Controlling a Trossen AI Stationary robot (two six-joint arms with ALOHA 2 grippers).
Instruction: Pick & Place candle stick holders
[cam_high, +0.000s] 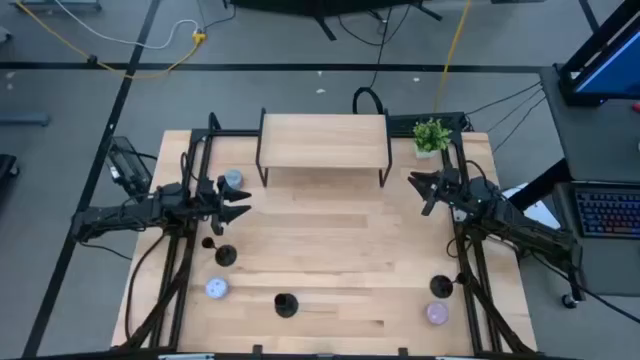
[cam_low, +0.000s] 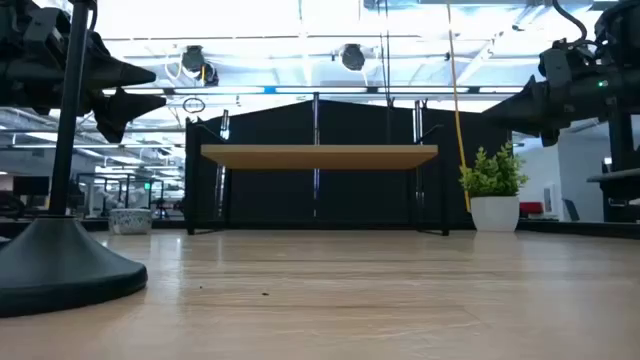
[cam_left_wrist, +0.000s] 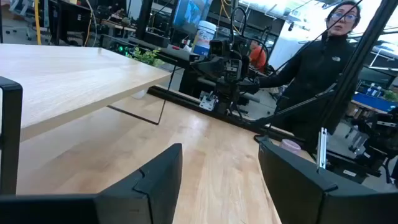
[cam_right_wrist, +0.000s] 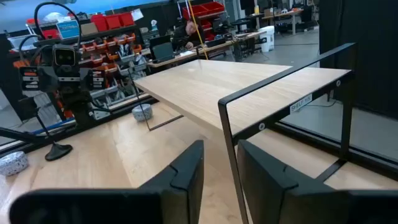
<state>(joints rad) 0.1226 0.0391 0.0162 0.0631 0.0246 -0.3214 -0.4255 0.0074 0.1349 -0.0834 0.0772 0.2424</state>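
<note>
Three matte-black candle stick holders stand on their disc bases on the wooden table: one (cam_high: 222, 255) near the left side, one (cam_high: 285, 305) at the near edge, one (cam_high: 440, 288) near right. In the low view the near one (cam_low: 60, 262) looms at the left. My left gripper (cam_high: 243, 205) hovers open above the table's left side, beyond the left holder, pointing toward the right. My right gripper (cam_high: 415, 185) hovers at the far right with a narrower gap (cam_right_wrist: 221, 165), pointing left. Nothing sits between either pair of fingers.
A wooden shelf riser (cam_high: 323, 140) on black legs stands at the far middle, a potted plant (cam_high: 430, 135) to its right. Round candle tins lie about: blue (cam_high: 232, 178), white (cam_high: 216, 289), lilac (cam_high: 437, 313). A person (cam_left_wrist: 323, 56) stands beyond the table's right side.
</note>
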